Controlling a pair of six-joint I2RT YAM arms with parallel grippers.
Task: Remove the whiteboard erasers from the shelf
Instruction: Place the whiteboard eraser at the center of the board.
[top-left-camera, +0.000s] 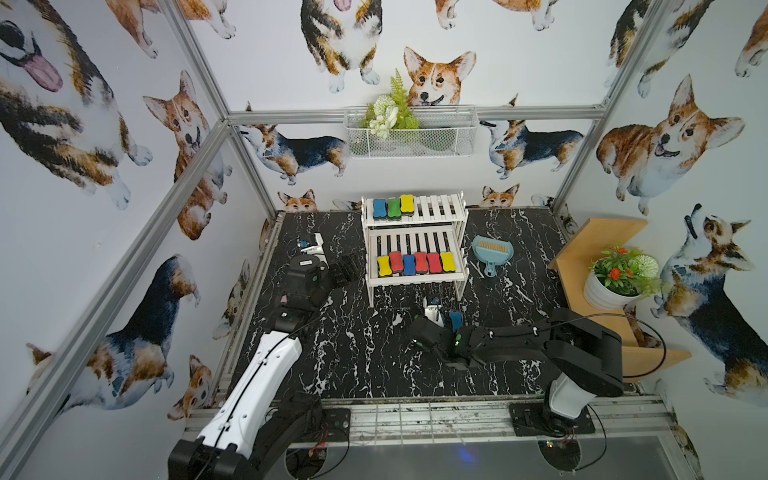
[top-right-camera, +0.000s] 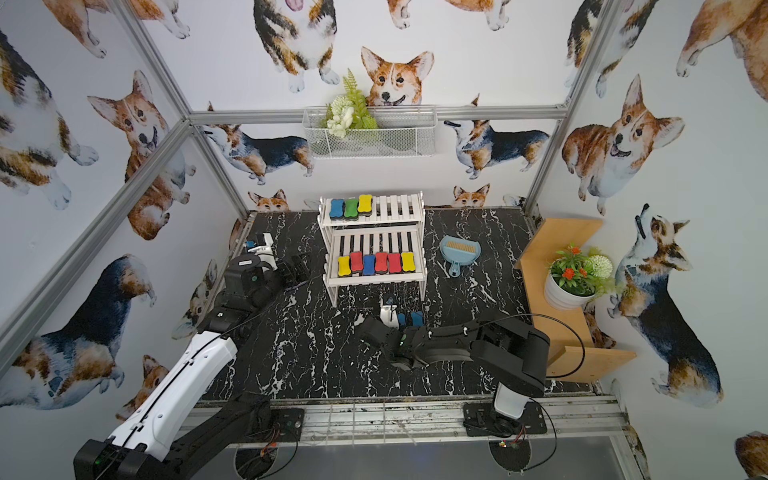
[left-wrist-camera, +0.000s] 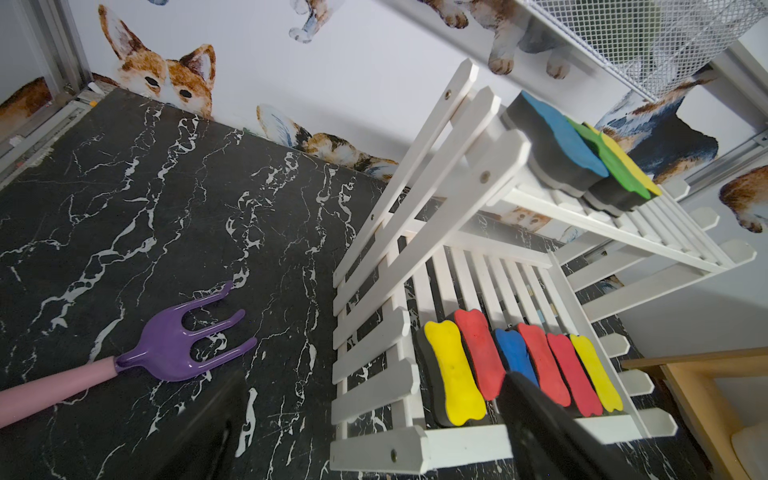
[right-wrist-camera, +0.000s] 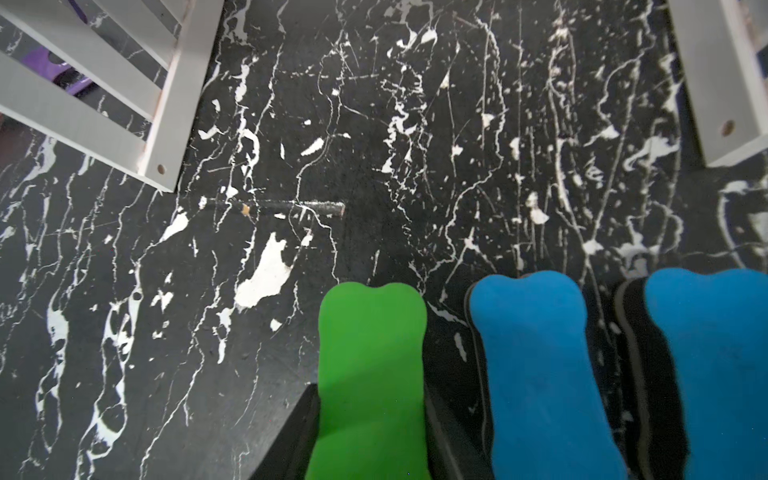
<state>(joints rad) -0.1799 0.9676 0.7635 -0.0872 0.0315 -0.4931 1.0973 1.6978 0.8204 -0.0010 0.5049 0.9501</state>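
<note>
The white shelf (top-left-camera: 415, 245) stands mid-table. Blue, green and yellow whiteboard erasers (top-left-camera: 394, 208) sit side by side on its top tier. Several more (top-left-camera: 415, 262) line the front of the lower tier, also seen in the left wrist view as a row (left-wrist-camera: 515, 365). My right gripper (right-wrist-camera: 370, 399) is shut on a green eraser (right-wrist-camera: 370, 353), low over the table in front of the shelf. Two blue erasers (right-wrist-camera: 536, 365) lie on the table right beside it. My left gripper (left-wrist-camera: 374, 436) hangs open and empty at the shelf's left end, level with the lower tier.
A purple hand rake with a pink handle (left-wrist-camera: 183, 345) lies on the table left of the shelf. A light-blue dustpan (top-left-camera: 492, 251) lies to its right. A tan wooden shelf (top-left-camera: 598, 249) with a potted plant (top-left-camera: 615, 282) stands at the right wall. A wire basket (top-left-camera: 411, 133) hangs behind.
</note>
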